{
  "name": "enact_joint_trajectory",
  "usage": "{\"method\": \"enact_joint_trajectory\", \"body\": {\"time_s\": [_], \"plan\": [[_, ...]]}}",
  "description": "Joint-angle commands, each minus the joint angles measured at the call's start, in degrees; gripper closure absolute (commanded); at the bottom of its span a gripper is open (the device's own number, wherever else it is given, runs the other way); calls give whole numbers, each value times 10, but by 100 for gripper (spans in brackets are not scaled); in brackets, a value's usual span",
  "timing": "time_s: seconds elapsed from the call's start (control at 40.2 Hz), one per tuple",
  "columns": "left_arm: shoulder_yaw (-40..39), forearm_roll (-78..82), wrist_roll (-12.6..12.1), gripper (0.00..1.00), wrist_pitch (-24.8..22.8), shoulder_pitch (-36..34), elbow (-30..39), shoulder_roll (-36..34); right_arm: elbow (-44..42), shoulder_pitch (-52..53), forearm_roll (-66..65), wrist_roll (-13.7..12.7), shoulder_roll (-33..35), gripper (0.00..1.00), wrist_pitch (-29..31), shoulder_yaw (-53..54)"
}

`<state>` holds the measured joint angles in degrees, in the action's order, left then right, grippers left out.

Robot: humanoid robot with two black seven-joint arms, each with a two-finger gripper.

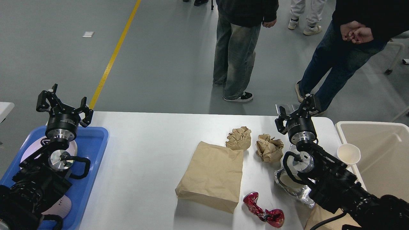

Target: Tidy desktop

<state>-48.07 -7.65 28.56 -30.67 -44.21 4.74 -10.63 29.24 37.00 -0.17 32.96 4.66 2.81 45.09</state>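
The white desktop (147, 159) holds a flat brown paper bag (212, 175), two crumpled brown paper balls (239, 138) (269, 148), a crushed red wrapper (263, 214), a foil tray (292, 187) and a white paper cup (349, 154). My left gripper (64, 103) is open and empty, held above the far end of the blue tray (92, 153). My right gripper (295, 111) is open and empty, above the far right of the desktop, just behind the right paper ball.
The blue tray holds a white plate (32, 147) and a pink cup (59, 204), partly hidden by my left arm. A beige bin (380, 153) stands right of the desktop. Several people (236, 48) (345, 54) stand beyond the far edge.
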Motion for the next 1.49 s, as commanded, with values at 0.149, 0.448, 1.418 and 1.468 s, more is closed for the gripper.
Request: {"method": "enact_joint_trajectory", "body": {"time_s": [0.149, 0.448, 1.418, 1.468], "plan": [[0, 0, 0, 4, 0, 0, 0, 0, -1, 1, 0, -1, -1, 0, -4, 1], [0, 0, 0, 4, 0, 0, 0, 0, -4, 40, 1, -6, 24, 0, -4, 2], [0, 0, 0, 4, 0, 0, 0, 0, -18, 56, 1, -3, 135, 0, -5, 6], [0, 0, 0, 4, 0, 0, 0, 0, -17, 57, 1, -3, 134, 0, -4, 8]]}}
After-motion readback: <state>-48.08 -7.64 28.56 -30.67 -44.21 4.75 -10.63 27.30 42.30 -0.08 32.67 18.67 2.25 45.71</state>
